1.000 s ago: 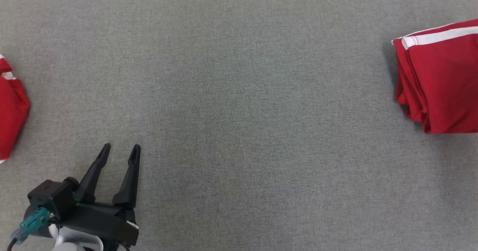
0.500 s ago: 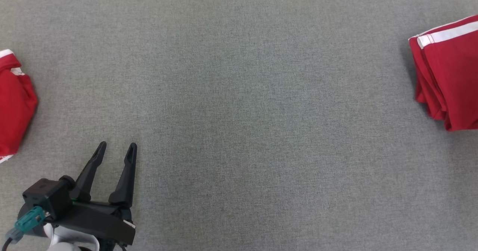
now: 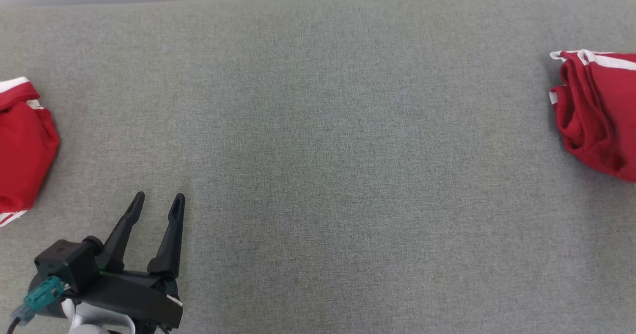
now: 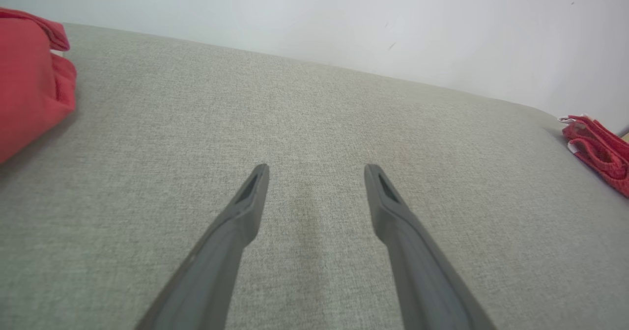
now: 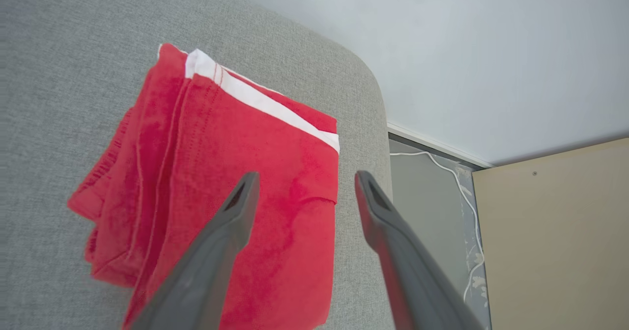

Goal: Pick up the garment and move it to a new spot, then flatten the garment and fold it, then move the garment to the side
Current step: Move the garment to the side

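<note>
At the far right edge of your table (image 3: 318, 175), the folded red garment (image 3: 594, 120) lies on the gray cloth with its white trim on the far side and its layered edges facing the middle. Reads to me like the side spot the task wants: out of the work area, stacked, nothing clamped on it.

Your right hand (image 5: 305, 177) hangs over it with fingers (image 5: 231, 222) apart and nothing between them. One finger is over the garment, the other over the strip of table by the edge. Can't tell if the tips touch the cloth.

Your left hand (image 3: 160, 196) sits low at the near left, fingers apart and empty, pointing away from you over bare table, well apart from both red pieces. Looks parked out of the way.

A second red garment (image 3: 22, 145) is a looser bundle at the left edge.

My read: fold and side move are done for this one. Lift the right arm clear so a finger doesn't drag the top layer.
</note>
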Controlling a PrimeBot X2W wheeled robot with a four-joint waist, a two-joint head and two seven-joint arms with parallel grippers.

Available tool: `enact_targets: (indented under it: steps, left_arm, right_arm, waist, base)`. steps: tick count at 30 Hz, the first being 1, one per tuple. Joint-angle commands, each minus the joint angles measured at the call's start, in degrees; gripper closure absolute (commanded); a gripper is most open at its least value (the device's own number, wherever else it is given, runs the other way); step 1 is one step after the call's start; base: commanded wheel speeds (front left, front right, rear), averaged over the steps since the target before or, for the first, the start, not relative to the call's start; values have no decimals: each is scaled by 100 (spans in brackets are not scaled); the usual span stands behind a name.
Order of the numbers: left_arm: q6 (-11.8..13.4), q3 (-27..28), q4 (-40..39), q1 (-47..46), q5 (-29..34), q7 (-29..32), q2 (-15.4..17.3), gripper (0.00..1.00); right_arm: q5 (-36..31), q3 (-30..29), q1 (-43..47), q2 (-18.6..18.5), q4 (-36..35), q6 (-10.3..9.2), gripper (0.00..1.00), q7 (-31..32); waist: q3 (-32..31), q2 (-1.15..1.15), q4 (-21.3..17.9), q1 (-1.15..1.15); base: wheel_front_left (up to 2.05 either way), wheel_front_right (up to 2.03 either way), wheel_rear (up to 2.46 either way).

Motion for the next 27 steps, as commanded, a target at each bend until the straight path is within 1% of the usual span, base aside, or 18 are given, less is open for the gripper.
enact_targets:
  steps: [1, 6, 13, 17, 20, 27]
  left_arm:
    - [-17, -3, 24, 25, -54, -37, 6, 0]
    - [-13, -26, 60, 53, -67, -76, -44, 0]
    - [5, -11, 147, 163, -93, -184, -159, 0]
    - [-11, -17, 203, 252, -91, -221, -232, 0]
    - [7, -13, 226, 289, -80, -252, -268, 0]
    - [62, 87, 234, 533, -55, -306, -324, 0]
  right_arm:
    - [-46, -7, 60, 26, -28, -13, 0, -49]
    - [-55, 14, 106, 53, -92, -13, 0, -187]
    - [126, -238, 349, 281, -206, -13, 0, -795]
    - [197, -444, 598, 497, -299, -13, 0, -1133]
    - [241, -512, 759, 585, -394, -13, 0, -1297]
    - [357, -825, 1356, 1110, -877, -13, 0, -1750]
  waist:
    - [-50, 0, 16, 0]
    - [-195, 0, 90, 0]
    - [-552, 0, 246, 0]
    - [-818, 0, 336, 0]
    - [-953, 0, 380, 0]
    - [-1409, 0, 434, 0]
  base:
    - [0, 0, 0]
    - [0, 0, 0]
    - [0, 0, 0]
    - [0, 0, 0]
    - [0, 0, 0]
    - [0, 0, 0]
